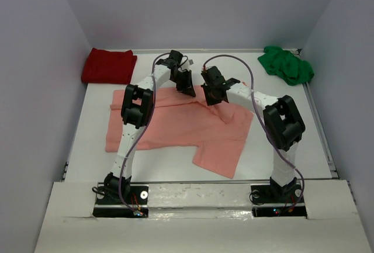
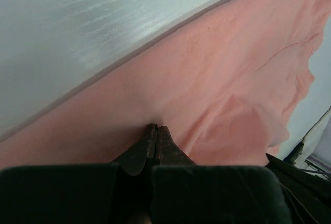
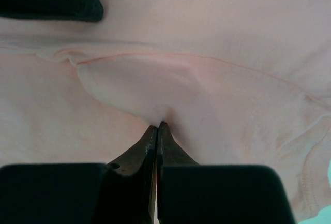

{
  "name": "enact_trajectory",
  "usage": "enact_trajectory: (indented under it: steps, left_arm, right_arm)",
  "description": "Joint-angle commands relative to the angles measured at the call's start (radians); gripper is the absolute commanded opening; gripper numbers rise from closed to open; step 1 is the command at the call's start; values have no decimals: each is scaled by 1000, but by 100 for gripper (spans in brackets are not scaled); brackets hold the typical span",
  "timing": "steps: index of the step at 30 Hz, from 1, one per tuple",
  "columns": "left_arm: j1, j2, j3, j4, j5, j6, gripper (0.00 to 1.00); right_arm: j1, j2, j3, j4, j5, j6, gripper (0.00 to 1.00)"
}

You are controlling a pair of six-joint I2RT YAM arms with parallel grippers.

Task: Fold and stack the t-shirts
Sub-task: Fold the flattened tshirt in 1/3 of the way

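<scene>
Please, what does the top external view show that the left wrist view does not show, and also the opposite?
Only the top external view shows the dark red shirt at the far left corner, the bright green shirt at the far right corner, and the whole outline of the spread salmon-pink shirt. Only the left wrist view shows the left gripper up close, with its fingers pressed together at a small pucker of the pink cloth. Both views show the salmon-pink shirt lying on the white table.
</scene>
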State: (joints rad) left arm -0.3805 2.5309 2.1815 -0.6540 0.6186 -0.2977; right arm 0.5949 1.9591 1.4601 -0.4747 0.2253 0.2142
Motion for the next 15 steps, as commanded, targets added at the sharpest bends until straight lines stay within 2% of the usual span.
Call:
enact_trajectory:
  steps: [1, 7, 8, 9, 11, 12, 15]
  left_arm:
    - [-5, 48, -25, -68, -86, 22, 3]
    - [-5, 49, -25, -70, -85, 22, 3]
    - [-5, 49, -26, -70, -85, 20, 3]
    - [-6, 48, -26, -70, -83, 22, 3]
    - [-5, 48, -26, -70, -85, 20, 3]
    - [-6, 48, -26, -72, -85, 22, 3]
    - [-5, 48, -23, -76, -86, 25, 3]
  right_arm:
    - [-33, 12, 118, -21, -18, 8, 0]
    - [-93, 109, 267, -110, -72, -18, 0]
    - [-102, 125, 296, -117, -69, -22, 4]
    - [-103, 141, 307, -120, -69, -27, 19]
    - [-113, 184, 331, -122, -63, -32, 35]
    - [-113, 196, 339, -122, -64, -32, 45]
    - [-122, 215, 358, -125, -75, -26, 52]
